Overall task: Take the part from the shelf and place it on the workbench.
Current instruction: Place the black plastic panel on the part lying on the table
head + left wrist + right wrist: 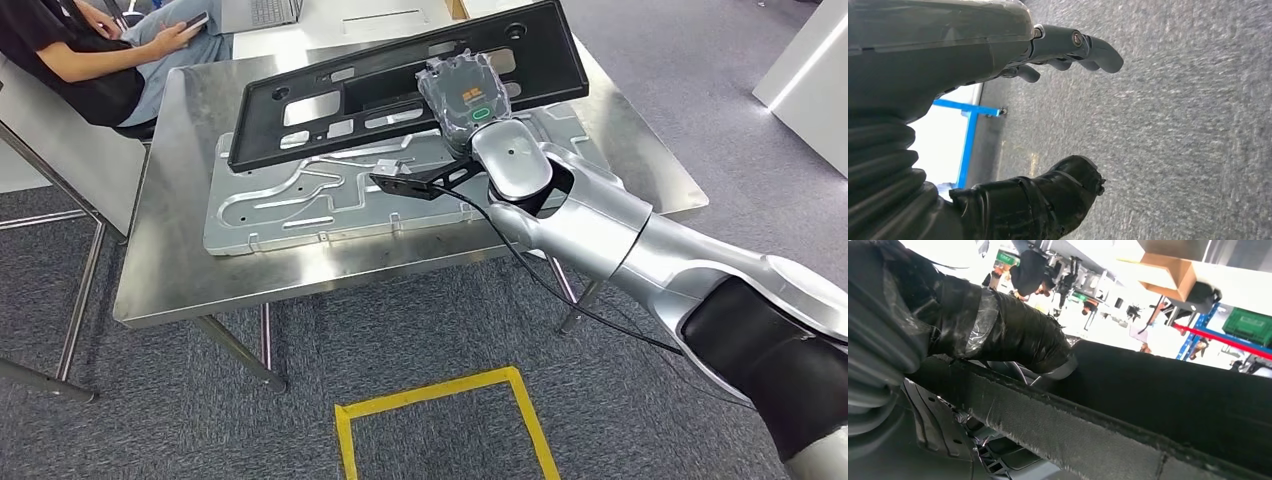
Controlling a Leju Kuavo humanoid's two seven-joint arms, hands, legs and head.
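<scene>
long black part point(330, 95) held tilted above the worktop point(180, 270), over a grey metal plate point(300, 205). gripped mid-length by right hand point(465, 95). looked stiff, light, unwieldy; best grasped centrally. left hand point(1068, 47) hung loose, holding nothing.

Part point(400, 80): matte black
Workbench point(170, 270): brushed, reflective steel
Stamped plate point(300, 205): pale silver-grey
Right hand point(465, 95): grey, with an orange mark and a green-ringed mark
Floor point(200, 420): mottled grey carpet
Floor tape point(440, 395): yellow
Left hand point(973, 45): grey cover, darker fingers
</scene>
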